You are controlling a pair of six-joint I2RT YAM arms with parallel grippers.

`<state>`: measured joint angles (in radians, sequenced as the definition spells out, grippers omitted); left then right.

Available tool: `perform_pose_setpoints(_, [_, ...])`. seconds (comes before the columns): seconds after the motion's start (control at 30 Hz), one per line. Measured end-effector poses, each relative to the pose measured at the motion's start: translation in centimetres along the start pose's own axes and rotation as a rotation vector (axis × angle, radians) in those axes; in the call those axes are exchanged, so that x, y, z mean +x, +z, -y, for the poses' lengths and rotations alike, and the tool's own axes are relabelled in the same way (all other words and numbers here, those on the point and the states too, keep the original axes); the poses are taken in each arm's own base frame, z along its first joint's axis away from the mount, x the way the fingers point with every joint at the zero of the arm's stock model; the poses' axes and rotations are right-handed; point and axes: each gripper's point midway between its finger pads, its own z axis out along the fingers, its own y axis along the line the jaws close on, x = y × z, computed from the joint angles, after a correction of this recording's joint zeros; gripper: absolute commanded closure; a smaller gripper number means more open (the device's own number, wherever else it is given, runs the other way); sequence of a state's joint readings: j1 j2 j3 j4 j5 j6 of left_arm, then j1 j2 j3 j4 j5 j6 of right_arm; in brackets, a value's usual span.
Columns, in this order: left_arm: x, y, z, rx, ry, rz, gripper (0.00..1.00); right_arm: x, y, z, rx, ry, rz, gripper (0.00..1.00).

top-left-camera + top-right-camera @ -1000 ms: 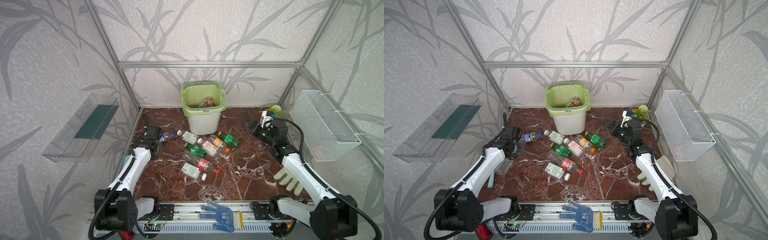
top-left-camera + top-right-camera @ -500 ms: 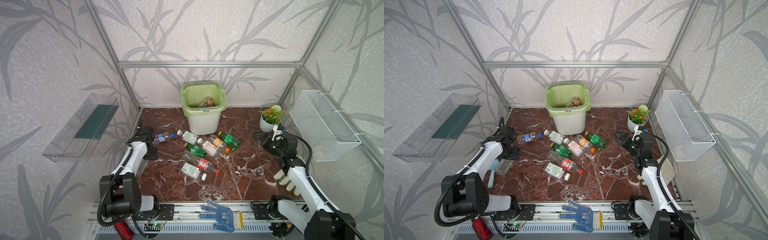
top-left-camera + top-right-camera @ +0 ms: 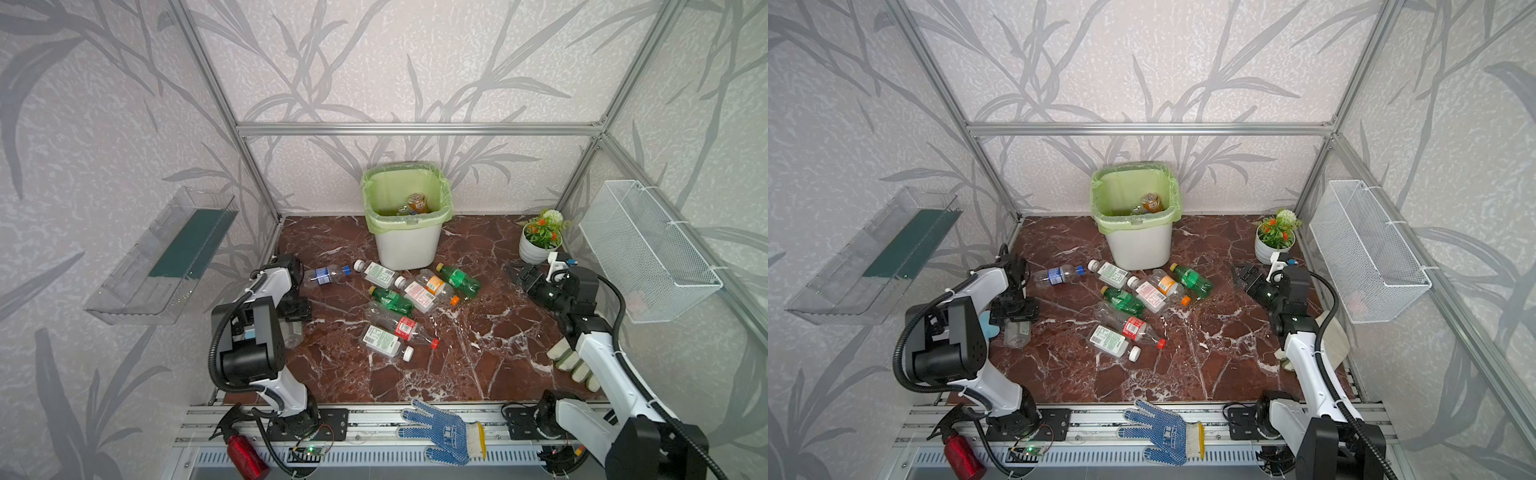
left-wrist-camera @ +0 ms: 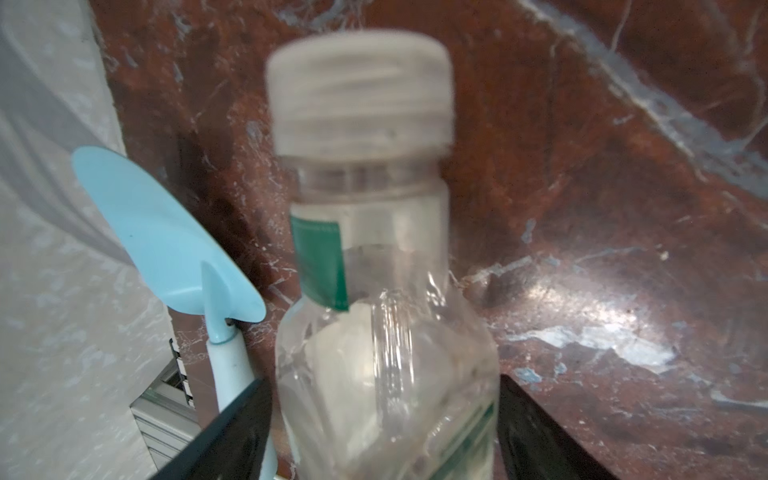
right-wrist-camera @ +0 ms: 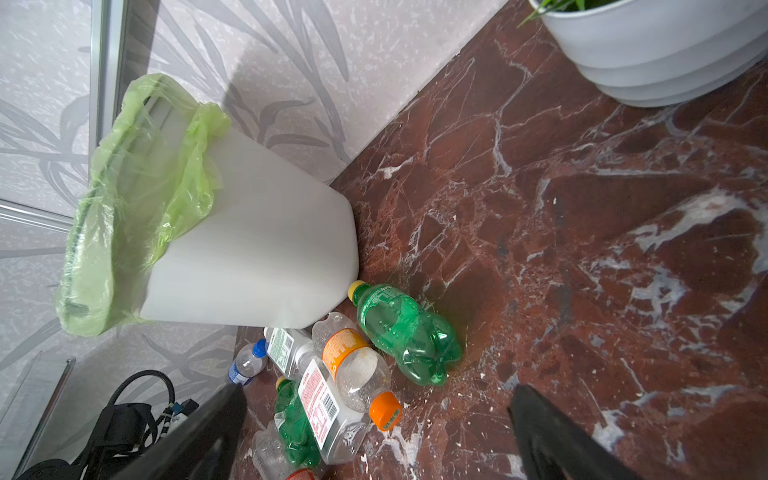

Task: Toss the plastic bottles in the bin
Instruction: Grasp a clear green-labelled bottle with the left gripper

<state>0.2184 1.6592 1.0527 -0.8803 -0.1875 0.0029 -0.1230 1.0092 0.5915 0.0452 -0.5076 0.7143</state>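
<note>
Clear plastic: the white-capped bottle (image 4: 370,232) lies lengthwise between the 2 fingers (image 4: 536,449) of the left gripper (image 4: 384,380), cap pointing away, by the left wall (image 4: 50,332); whether they pinch it is unclear. The right gripper (image 3: 517,276) gapes empty, well apart.

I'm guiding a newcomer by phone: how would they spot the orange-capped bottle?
Find the white bin with the green liner at the back. At its foot, the orange-capped bottle lies between a yellow-capped green bottle and a white-labelled bottle. No other floor bottle has an orange cap.
</note>
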Motion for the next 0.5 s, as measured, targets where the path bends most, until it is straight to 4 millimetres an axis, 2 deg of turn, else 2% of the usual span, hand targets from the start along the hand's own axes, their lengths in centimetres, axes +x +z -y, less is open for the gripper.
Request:
perform_pose_setpoints(0.2, [-0.2, -0.2, 0.6, 0.039, -0.005, 0.004, 0.26, 0.1, 0.1, 0.3, 0.006, 0.007, -0.005, 0.01])
perform_pose_setpoints(0.37, [-0.2, -0.2, 1.1, 0.069, -0.004, -0.001, 0.45, 0.2, 0.3, 0.6, 0.01, 0.019, -0.014, 0.01])
perform_pose_setpoints(0.5, [-0.4, -0.4, 1.4, 0.089, -0.01, 0.004, 0.53, 0.1, 0.2, 0.7, 0.01, 0.031, -0.015, 0.01])
